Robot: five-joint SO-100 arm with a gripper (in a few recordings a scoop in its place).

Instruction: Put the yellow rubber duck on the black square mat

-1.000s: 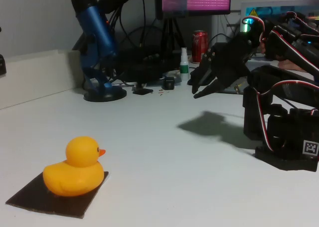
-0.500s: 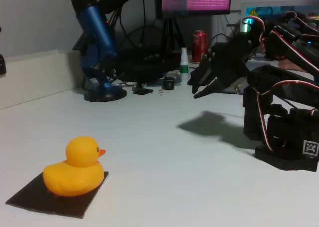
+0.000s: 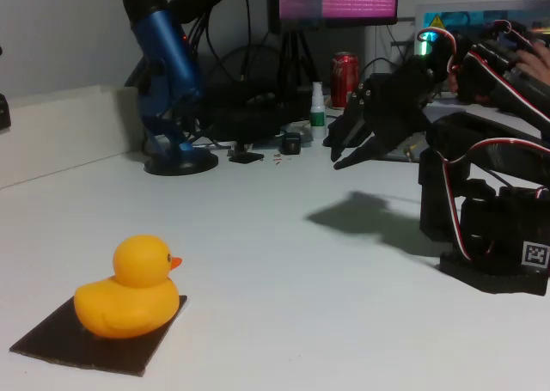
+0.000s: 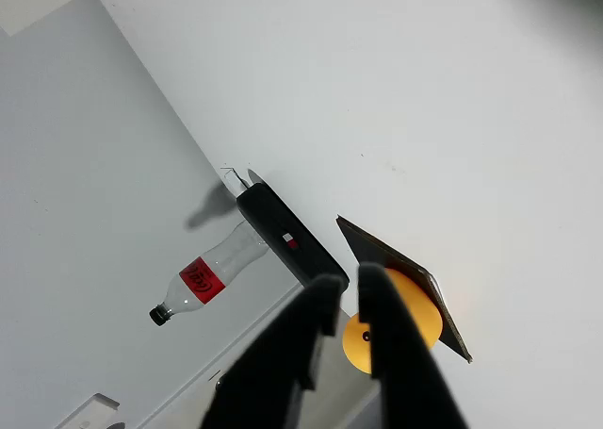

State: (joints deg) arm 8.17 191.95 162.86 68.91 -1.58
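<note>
Fixed view: yellow rubber duck point(image 3: 129, 290) sits upright on the black square mat point(image 3: 60, 339), toward its right side, at the table's near left. My gripper point(image 3: 344, 146) hangs in the air well apart from both, empty, fingers nearly together with a narrow gap in the wrist view. I judge placement done; only parking the arm is left.

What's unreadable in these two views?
- Duck, wrist view: its lower part is hidden by the hand's fingers.
- Mat, fixed view: its middle is covered by the duck.
- Hand, fixed view: dark against a dark background, finger gap unclear.
</note>
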